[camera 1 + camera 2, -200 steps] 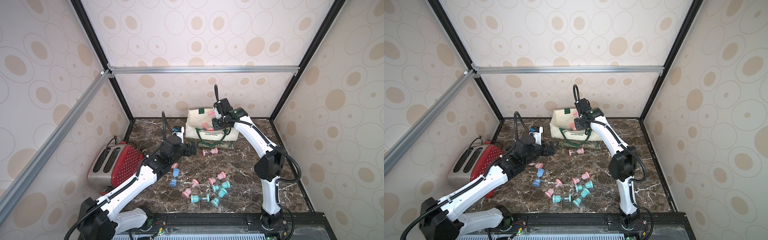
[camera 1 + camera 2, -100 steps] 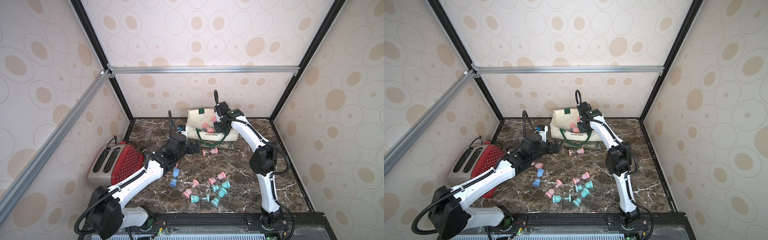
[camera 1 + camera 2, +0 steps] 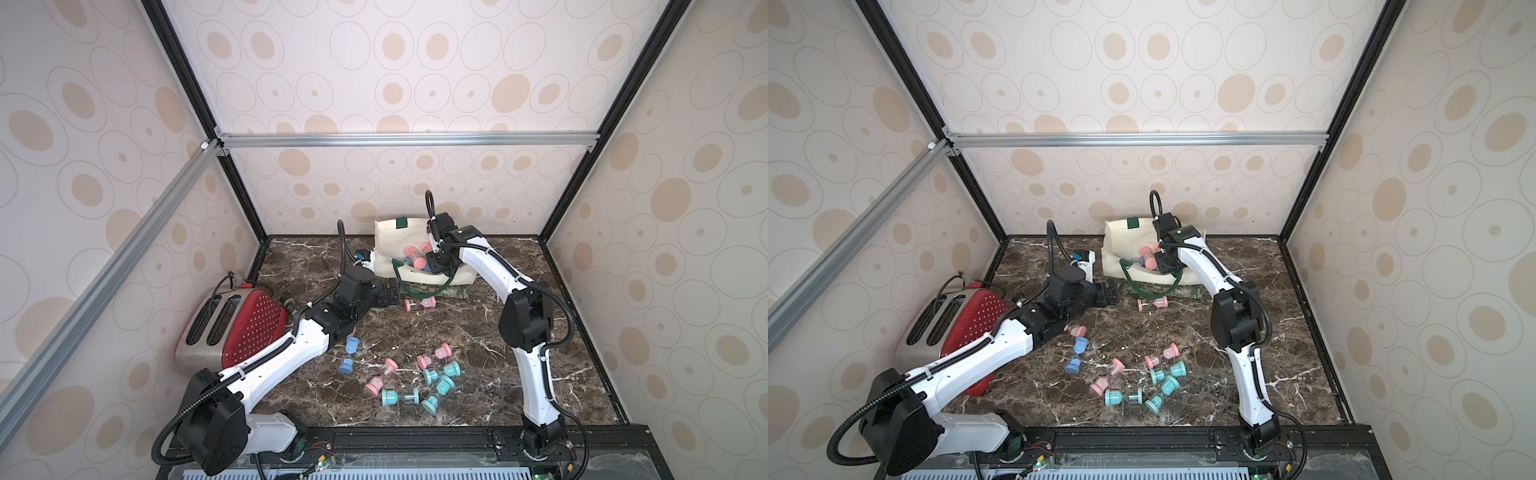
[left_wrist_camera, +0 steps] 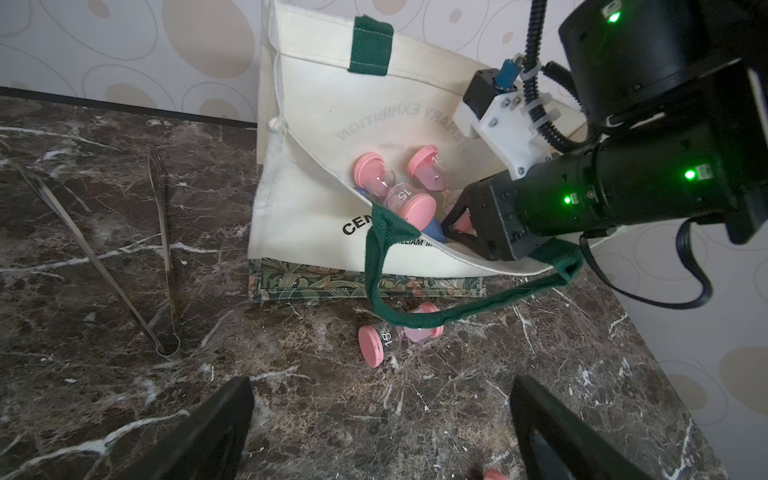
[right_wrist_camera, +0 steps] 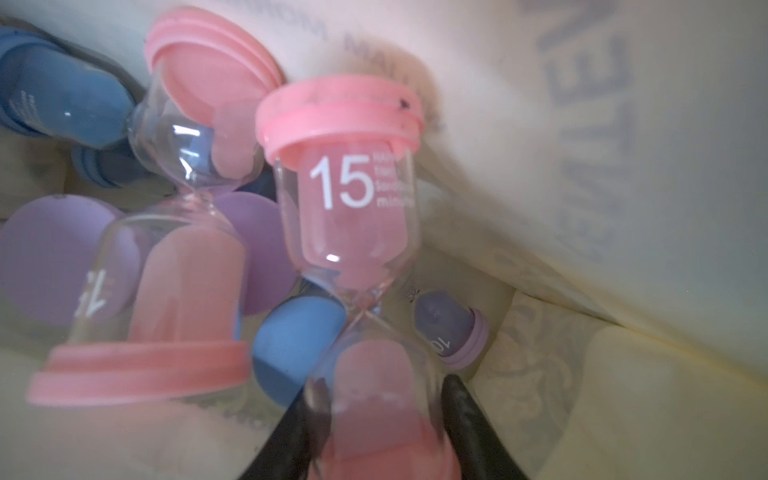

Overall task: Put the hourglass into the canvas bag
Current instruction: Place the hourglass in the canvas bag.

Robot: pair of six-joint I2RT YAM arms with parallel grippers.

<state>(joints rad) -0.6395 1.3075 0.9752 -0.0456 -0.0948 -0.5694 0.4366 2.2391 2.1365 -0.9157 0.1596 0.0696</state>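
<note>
In both top views the canvas bag (image 3: 388, 239) (image 3: 1121, 239) stands against the back wall, its mouth tipped toward the arms. Its green handle (image 3: 419, 286) droops onto the marble table (image 3: 478, 332). The right gripper (image 3: 436, 266) reaches into the mouth, and its jaws are hidden there. The left gripper (image 3: 394, 293) is raised, just in front of the bag's left corner. A toaster (image 3: 232, 328) takes up the left edge, while open marble runs along the right wall. 1 fallen timer (image 3: 419, 304) lies just before the bag's base. A scatter of loose timers (image 3: 432, 374) lies near the front, between the arms.

In the left wrist view the left gripper (image 4: 382, 386) has its jaws spread wide over bare marble, with nothing between them. The fallen timer (image 4: 399, 336) lies on its side under the handle loop. Metal tongs (image 4: 166, 257) lie well apart from the bag. The right gripper (image 4: 457, 226) crosses the bag's sagging front rim.

In the right wrist view the hourglass (image 5: 353, 208), pink and marked 15, is inside the bag. Its lower bulb is clamped between the right gripper's black fingers (image 5: 469, 415). Another pink timer (image 5: 178, 270), blue timers (image 5: 62, 104) and purple timers (image 5: 449, 328) are heaped around it against the canvas.
</note>
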